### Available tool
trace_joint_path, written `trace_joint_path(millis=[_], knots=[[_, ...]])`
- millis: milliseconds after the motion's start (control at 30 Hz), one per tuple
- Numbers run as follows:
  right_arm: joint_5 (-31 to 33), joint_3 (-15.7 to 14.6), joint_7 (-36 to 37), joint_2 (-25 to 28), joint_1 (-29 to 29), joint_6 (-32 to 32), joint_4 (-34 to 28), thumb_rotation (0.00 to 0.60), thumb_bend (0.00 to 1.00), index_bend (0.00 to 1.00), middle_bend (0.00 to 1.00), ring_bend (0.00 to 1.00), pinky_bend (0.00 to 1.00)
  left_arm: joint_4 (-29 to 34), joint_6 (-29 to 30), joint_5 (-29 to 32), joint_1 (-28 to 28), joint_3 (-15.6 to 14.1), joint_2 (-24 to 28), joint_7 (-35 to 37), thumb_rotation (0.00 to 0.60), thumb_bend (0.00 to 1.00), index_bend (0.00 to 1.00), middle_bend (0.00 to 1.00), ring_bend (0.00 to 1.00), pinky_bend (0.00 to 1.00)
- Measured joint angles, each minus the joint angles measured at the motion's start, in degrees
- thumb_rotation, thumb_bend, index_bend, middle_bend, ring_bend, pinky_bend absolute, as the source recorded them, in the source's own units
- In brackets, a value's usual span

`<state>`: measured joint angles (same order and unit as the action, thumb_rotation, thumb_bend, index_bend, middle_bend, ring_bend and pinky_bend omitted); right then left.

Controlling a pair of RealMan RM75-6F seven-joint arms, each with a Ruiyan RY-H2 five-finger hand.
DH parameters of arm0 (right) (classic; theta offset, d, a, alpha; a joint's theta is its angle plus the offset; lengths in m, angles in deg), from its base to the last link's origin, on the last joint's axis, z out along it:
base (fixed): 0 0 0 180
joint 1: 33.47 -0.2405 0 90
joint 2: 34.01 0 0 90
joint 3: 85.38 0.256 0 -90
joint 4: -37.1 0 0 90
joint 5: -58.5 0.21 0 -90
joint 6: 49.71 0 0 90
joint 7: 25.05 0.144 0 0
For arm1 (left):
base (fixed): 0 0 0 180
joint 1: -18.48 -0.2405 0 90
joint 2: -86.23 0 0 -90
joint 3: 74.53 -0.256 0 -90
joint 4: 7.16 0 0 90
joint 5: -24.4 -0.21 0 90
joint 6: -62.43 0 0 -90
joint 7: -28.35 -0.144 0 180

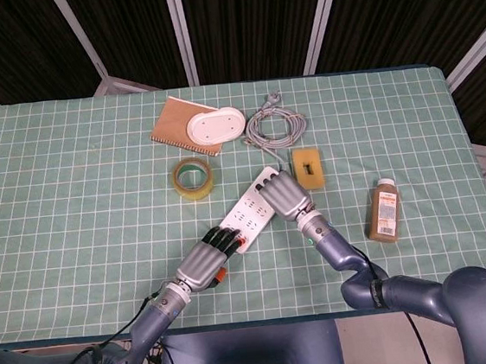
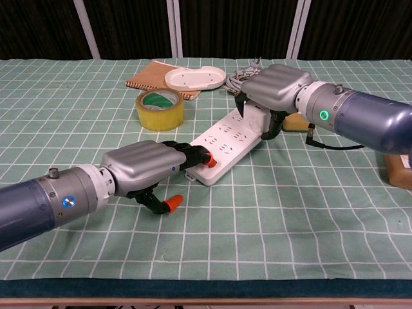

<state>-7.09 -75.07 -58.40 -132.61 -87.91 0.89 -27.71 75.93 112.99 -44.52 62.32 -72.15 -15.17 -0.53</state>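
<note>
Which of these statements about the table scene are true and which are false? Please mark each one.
1. The left hand rests its fingertips on the near end of the white power strip. True.
2. The right hand is over the far end of the power strip. True.
3. The roll of yellow tape lies on the notebook. False: it lies on the cloth, apart from the notebook.
4. The bottle stands upright. False: it lies on its side, near the table's right edge.
5. A white oval tray rests partly on the notebook. True.
</note>
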Motion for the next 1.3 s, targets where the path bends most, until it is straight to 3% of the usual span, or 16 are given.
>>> trace_joint_path(millis=[1033,1300], knots=[[1.9,0.6,-5.4,4.0,1.0,3.1,-8.3,0.600,0.88,0.74,0.53,0.50,0.59,0.8,-1.1,3.5,0.7,0.5,-0.8,-1.5,0.600,0.47,0.13,0.07,0.03,0.15],[1.0,1.0,-6.1,5.4,1.4,5.6,-10.9,0.600,0.88,0.74,0.53,0.50,0.59,1.8,1.3,2.5,0.3,1.4,-0.5,-0.7,0.600,0.47,0.13,0.07,0.03,0.15]])
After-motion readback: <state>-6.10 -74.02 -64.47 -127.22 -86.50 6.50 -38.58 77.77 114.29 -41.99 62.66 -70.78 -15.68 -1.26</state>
